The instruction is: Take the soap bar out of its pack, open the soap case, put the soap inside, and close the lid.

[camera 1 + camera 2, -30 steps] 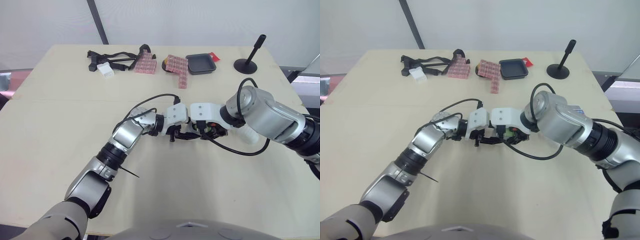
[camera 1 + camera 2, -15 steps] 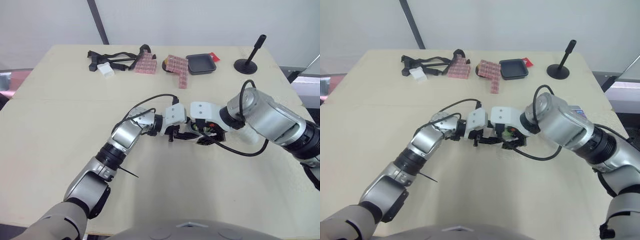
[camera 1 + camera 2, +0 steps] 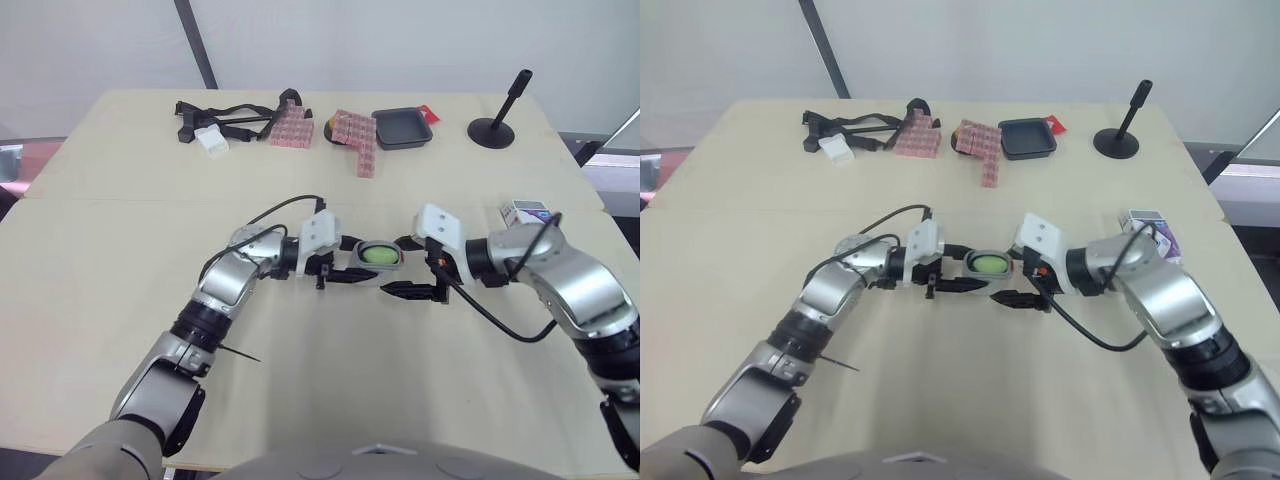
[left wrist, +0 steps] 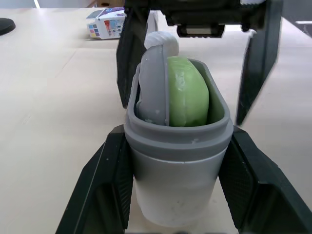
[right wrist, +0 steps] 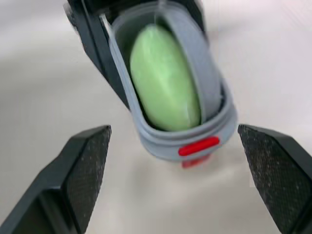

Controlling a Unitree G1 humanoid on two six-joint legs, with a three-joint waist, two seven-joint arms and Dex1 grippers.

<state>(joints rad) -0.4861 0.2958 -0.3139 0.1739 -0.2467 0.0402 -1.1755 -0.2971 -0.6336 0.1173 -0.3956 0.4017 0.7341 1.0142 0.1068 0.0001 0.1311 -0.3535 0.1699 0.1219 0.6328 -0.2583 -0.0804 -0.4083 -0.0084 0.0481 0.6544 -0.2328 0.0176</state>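
My left gripper [image 3: 358, 261] is shut on a grey oval soap case [image 3: 379, 254], held just above the table's middle. The case is open, and the green soap bar [image 4: 187, 97] sits inside with a grey lid flap [image 4: 152, 80] beside it. A red latch [image 5: 197, 146] marks the case's end that faces the right gripper. My right gripper [image 3: 396, 267] is open, its two black fingers spread on either side of that end without touching it. The soap pack [image 3: 525, 212], a small printed box, lies on the table near the right edge.
Along the far edge are black straps [image 3: 225, 115] with a white block [image 3: 211, 140], two pink blocks [image 3: 292, 128] [image 3: 357, 135], a black tray [image 3: 402, 128] and a black stand [image 3: 497, 125]. Cables loop from both wrists.
The right gripper has let go, opened and drawn back to the right. The left gripper has shifted slightly left with the case, and the soap now shows inside. The pack has come into sight.
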